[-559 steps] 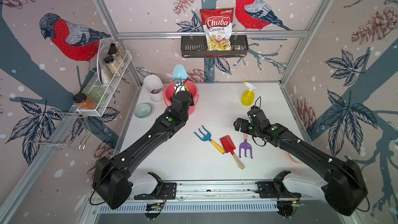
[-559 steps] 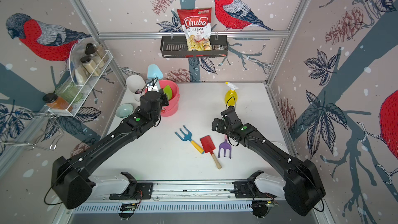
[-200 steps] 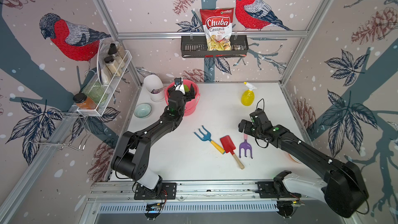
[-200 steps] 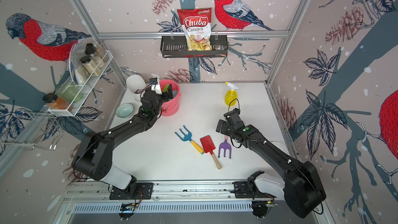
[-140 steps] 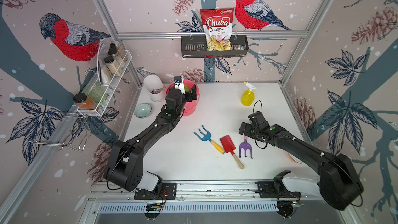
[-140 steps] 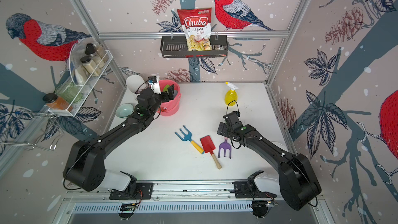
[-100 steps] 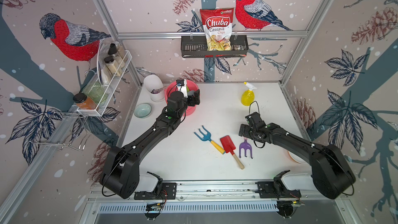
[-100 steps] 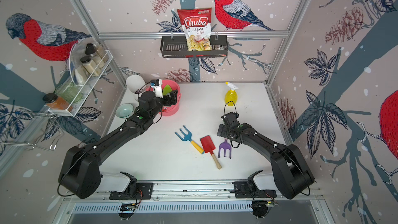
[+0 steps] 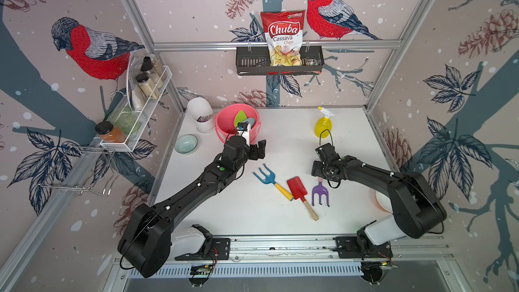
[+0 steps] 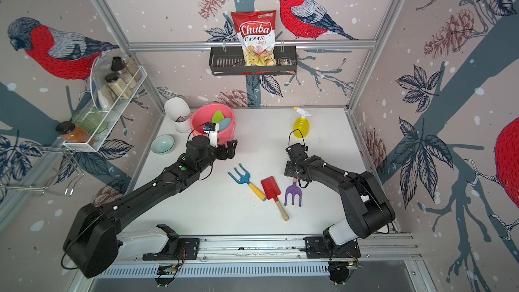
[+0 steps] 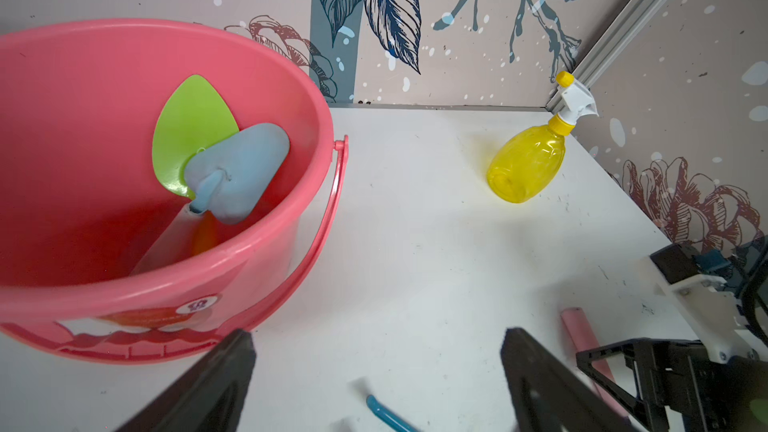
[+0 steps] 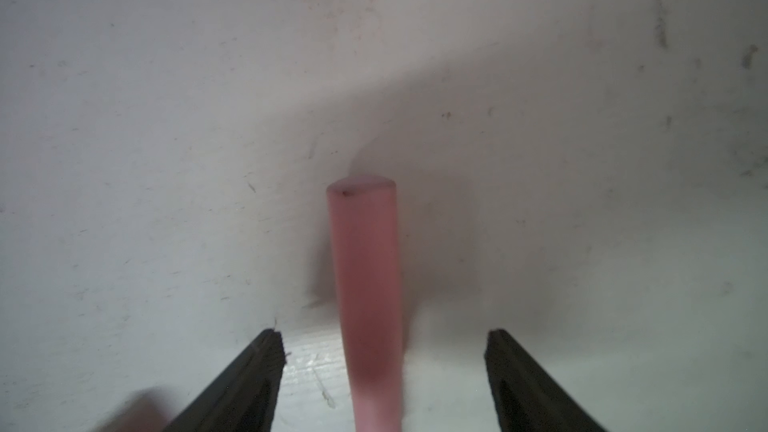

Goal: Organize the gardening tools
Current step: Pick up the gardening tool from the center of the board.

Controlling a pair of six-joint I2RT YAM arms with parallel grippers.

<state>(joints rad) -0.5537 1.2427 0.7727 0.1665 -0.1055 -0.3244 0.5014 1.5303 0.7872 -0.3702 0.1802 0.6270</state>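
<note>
L hand (image 11: 378,334) wide, empty | R hand (image 12: 382,334) wide astride fork (image 9: 320,193) | bucket (image 11: 166,284): green trowel (image 11: 187,126), lt-blue trowel (image 11: 241,168)

A lime-green trowel (image 11: 187,126) and a light-blue trowel (image 11: 245,164) are seen against a coral-pink plastic bucket (image 11: 104,301). A blue plastic fork (image 9: 266,176) is given a yellow handle, a purple plastic fork (image 9: 320,193) a pink one, a red-bladed shovel (image 9: 296,189) pale wood. A translucent yellow spray bottle (image 9: 323,127) is capped white.

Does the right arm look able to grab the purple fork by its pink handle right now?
Likely yes: the right hand straddles the pink handle of the purple fork, fingers open on both sides, nothing between; the red shovel lies aside.
</note>
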